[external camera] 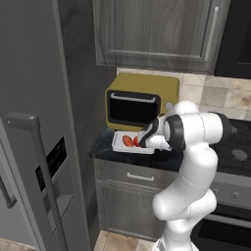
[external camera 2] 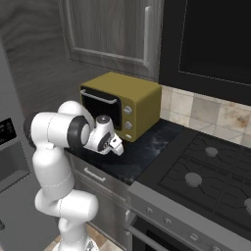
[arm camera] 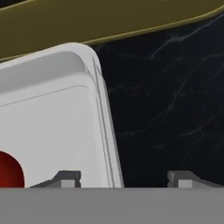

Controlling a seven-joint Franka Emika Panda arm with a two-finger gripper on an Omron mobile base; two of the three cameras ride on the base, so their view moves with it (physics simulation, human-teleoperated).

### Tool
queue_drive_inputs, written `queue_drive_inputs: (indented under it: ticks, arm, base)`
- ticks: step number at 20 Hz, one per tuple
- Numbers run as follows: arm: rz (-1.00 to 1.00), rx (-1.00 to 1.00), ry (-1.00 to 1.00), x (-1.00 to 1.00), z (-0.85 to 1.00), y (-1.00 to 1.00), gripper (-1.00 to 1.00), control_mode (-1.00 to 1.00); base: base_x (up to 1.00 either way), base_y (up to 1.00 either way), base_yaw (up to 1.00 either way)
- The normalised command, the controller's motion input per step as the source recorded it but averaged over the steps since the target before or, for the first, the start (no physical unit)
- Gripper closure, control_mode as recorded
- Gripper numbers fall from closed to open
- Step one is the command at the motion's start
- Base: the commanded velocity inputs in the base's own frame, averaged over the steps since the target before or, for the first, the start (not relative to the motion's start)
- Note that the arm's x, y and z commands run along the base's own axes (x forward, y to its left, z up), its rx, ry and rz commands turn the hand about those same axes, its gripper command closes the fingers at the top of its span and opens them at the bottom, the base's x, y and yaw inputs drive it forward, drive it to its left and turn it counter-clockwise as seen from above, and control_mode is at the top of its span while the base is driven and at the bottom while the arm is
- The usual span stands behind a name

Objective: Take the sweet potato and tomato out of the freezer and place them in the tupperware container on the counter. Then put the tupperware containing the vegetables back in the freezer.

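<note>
The white tupperware container lies on the black counter in front of the microwave. In it lie the orange-red sweet potato and, beside it, the red tomato. My gripper hangs low over the tray's right end. In the hand view the gripper stands open astride the tupperware's right rim, one fingertip inside the tray and the other over the bare counter. A red curve, the tomato, shows at the left edge. The grey freezer stands at the left.
The mustard-yellow microwave stands right behind the tray, its front edge close above the hand. Grey wall cabinets hang overhead. A black stove top lies to the right of the counter. The freezer's bar handle juts forward at the left.
</note>
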Motion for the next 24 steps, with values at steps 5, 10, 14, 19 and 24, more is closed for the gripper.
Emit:
queue_drive_inputs:
  ticks: [5, 10, 14, 19, 24]
  arm:
    - [-0.01, -0.02, 0.02, 0.02, -0.52, 0.19, 1.00, -1.00]
    - [0.00, -0.08, 0.00, 0.00, -0.40, 0.34, 1.00, -1.00]
    - [0.00, -0.07, -0.01, -0.15, -0.06, 0.37, 1.00, -1.00]
    - [-0.02, -0.01, -0.01, -0.35, 0.03, 0.15, 1.00, -1.00]
    - [-0.07, 0.00, -0.07, -0.71, 0.43, 0.00, 1.00, -1.00]
  base:
    - [0.00, 0.00, 0.00]
    - [0.00, 0.00, 0.00]
    - [0.00, 0.00, 0.00]
    - [0.00, 0.00, 0.00]
    - [0.00, 0.00, 0.00]
